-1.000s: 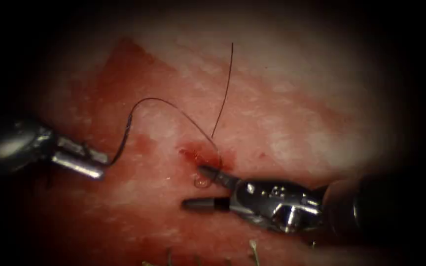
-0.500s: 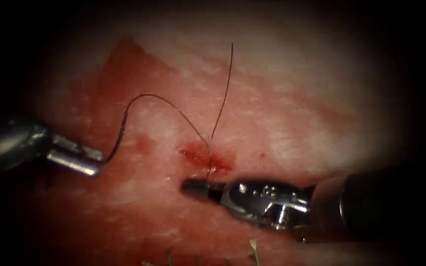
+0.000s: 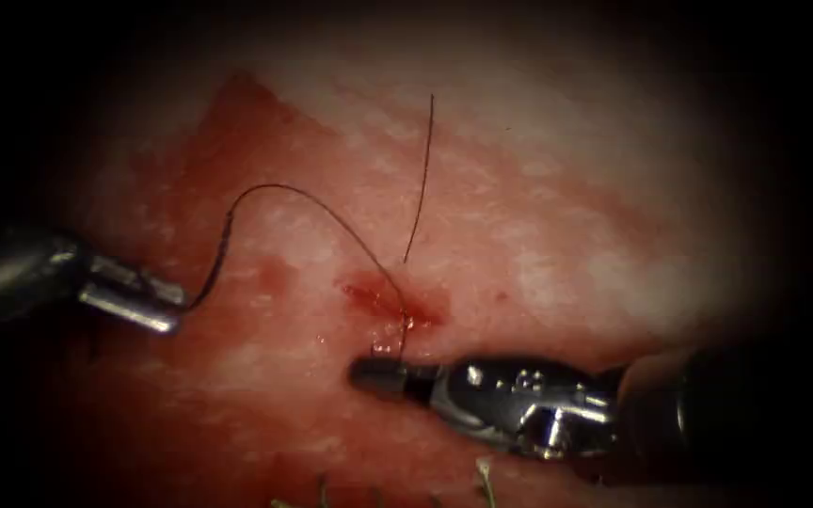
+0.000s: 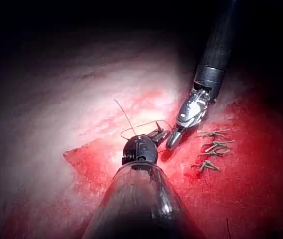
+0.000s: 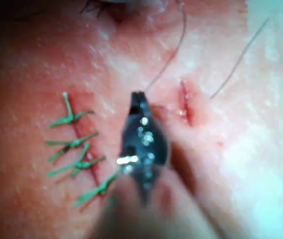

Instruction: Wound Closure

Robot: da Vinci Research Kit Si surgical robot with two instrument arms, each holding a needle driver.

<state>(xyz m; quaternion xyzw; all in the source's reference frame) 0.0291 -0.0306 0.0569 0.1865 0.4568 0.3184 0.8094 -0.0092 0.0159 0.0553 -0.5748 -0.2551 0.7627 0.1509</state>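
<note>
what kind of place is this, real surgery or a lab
Most likely a bench suturing practice setup, not an operating room: two robotic tools, left tool and right tool, work dark thread at a small cut in a slab of tissue bearing green stitches.

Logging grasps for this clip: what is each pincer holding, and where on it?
The left pincer is shut on the thread at its left end. The right pincer is shut just below the cut, apparently on the thread there. No needle can be made out.
</note>
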